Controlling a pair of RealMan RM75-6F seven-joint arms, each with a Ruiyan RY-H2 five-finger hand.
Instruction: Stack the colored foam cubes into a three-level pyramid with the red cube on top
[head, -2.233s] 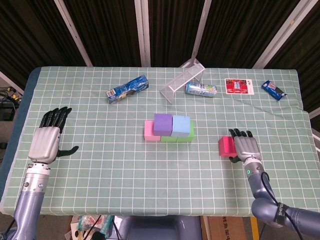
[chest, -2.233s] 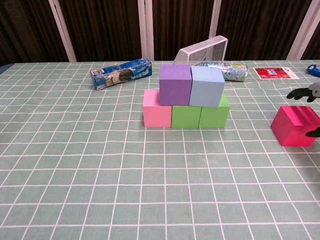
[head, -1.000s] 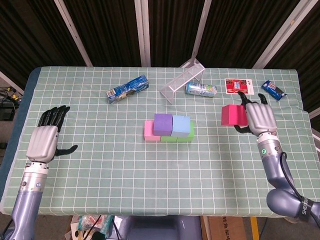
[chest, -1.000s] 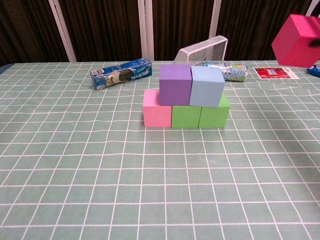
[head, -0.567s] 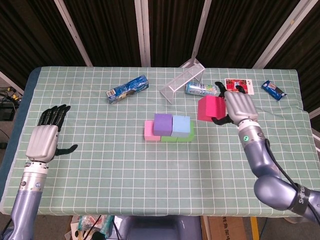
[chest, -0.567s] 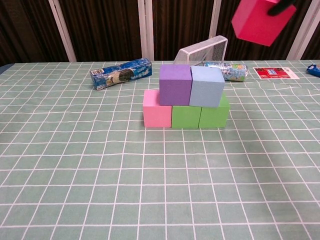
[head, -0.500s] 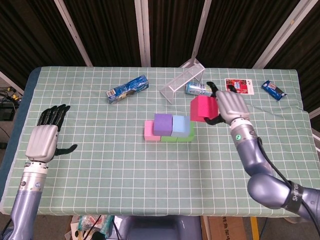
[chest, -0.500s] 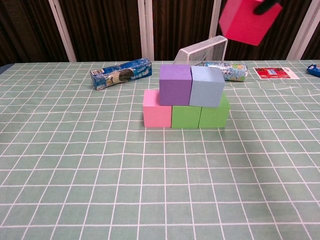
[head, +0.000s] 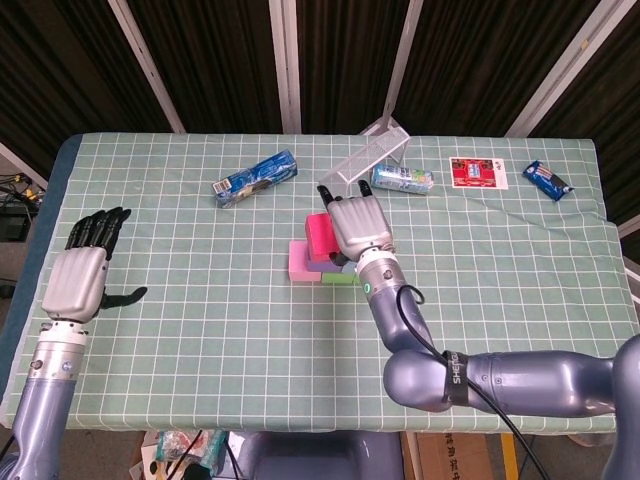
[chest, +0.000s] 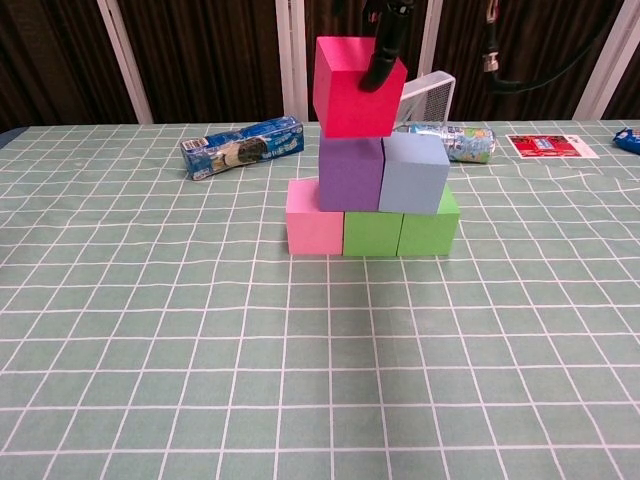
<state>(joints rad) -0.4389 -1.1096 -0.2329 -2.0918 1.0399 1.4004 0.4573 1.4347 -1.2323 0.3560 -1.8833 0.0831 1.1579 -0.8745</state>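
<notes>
The red cube (chest: 357, 85) is gripped from above by the right robot hand (head: 358, 226), slightly tilted, mostly over the purple cube (chest: 351, 172), beside the blue cube (chest: 414, 173). The left robot hand (head: 78, 274), spread empty, is kept well left over the bench (head: 200, 310).

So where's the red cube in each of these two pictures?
Head view: the red cube is near the middle of the table, held by the right hand over the stack, partly hidden by it.
Chest view: the red cube is top centre, tilted, low over the purple cube.
Shared landmark: the pink cube at the stack's left end.
</notes>
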